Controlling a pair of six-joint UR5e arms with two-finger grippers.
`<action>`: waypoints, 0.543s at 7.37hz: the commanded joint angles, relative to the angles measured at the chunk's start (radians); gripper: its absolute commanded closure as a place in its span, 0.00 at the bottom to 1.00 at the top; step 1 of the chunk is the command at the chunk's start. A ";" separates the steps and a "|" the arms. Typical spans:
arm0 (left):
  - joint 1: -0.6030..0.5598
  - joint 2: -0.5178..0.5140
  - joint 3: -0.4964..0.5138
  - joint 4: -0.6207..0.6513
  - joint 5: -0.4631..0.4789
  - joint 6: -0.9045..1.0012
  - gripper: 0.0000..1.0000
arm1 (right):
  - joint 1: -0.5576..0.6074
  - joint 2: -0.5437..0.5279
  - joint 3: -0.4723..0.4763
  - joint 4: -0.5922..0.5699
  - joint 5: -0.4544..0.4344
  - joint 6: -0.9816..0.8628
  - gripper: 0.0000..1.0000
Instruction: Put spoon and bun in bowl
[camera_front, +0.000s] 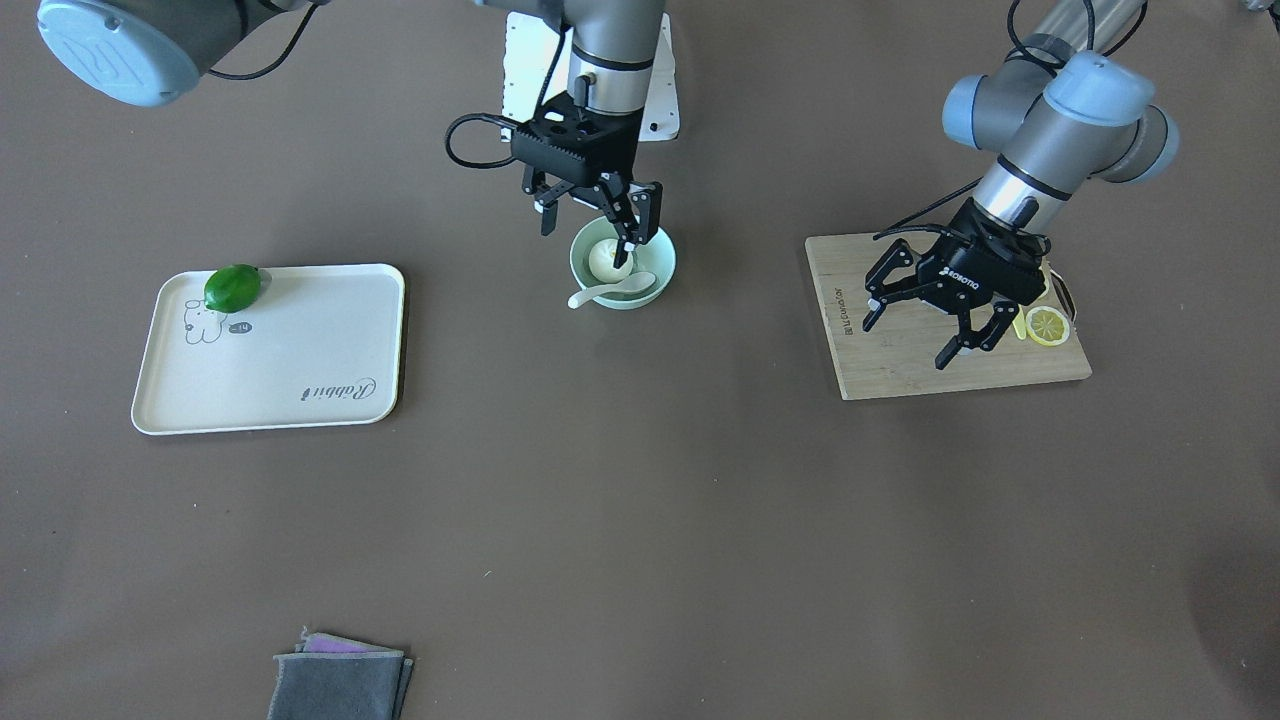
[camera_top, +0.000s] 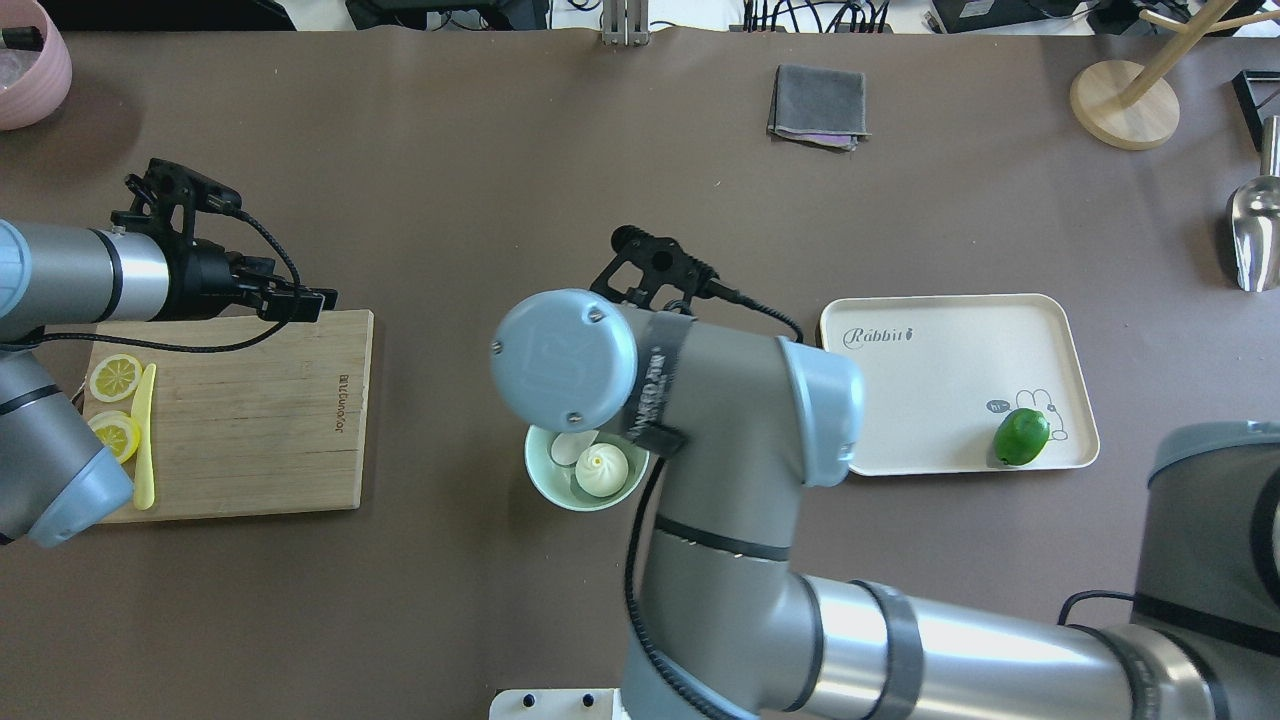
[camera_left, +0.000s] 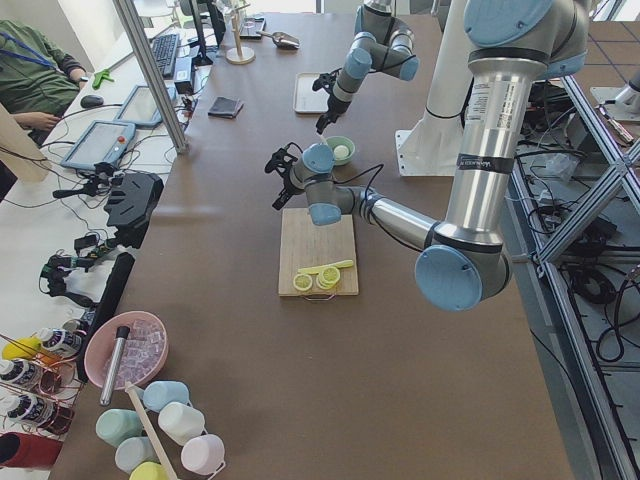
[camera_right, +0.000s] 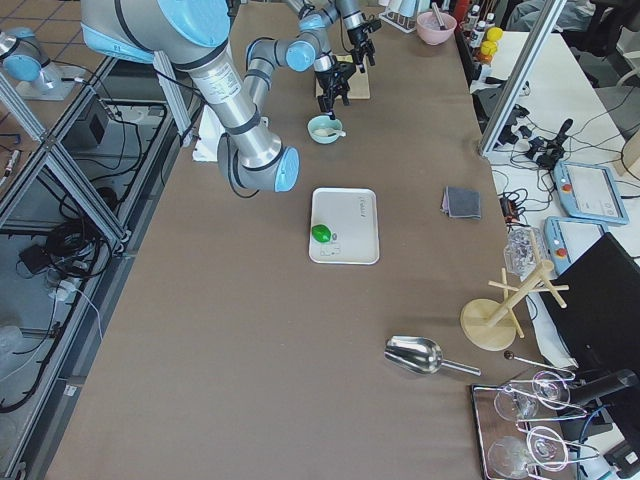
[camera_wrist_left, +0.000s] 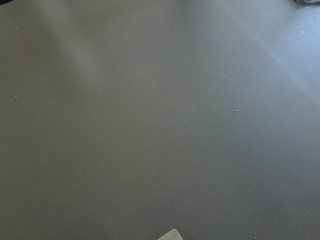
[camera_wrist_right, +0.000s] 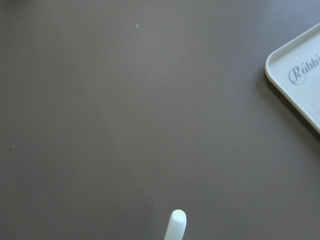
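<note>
The pale mint-green bowl (camera_front: 660, 262) stands at mid-table near the robot's base. The white bun (camera_front: 604, 258) lies inside it. The white spoon (camera_front: 612, 290) also lies in it, scoop in the bowl and handle out over the rim. The overhead view shows the bowl (camera_top: 545, 482), bun (camera_top: 602, 470) and spoon scoop (camera_top: 570, 447). My right gripper (camera_front: 590, 235) is open high above the table near the bowl, clear of the bun. My left gripper (camera_front: 920, 335) is open and empty above the table, just off the edge of the wooden cutting board (camera_front: 900, 375).
A cream tray (camera_front: 300, 390) holds a green fruit (camera_front: 232, 287). Lemon slices (camera_top: 115, 377) and a thin yellow knife (camera_top: 147, 430) lie on the board. A folded grey cloth (camera_front: 340, 680) lies at the operators' edge. A metal scoop (camera_top: 1255, 225) and wooden stand (camera_top: 1120, 105) are far right.
</note>
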 joint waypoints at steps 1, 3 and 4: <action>-0.090 0.019 -0.005 0.098 -0.126 0.016 0.03 | 0.213 -0.236 0.225 0.008 0.182 -0.380 0.00; -0.319 0.017 -0.003 0.289 -0.397 0.275 0.02 | 0.431 -0.419 0.220 0.110 0.382 -0.760 0.00; -0.463 0.017 -0.006 0.448 -0.505 0.460 0.02 | 0.520 -0.543 0.210 0.226 0.469 -0.917 0.00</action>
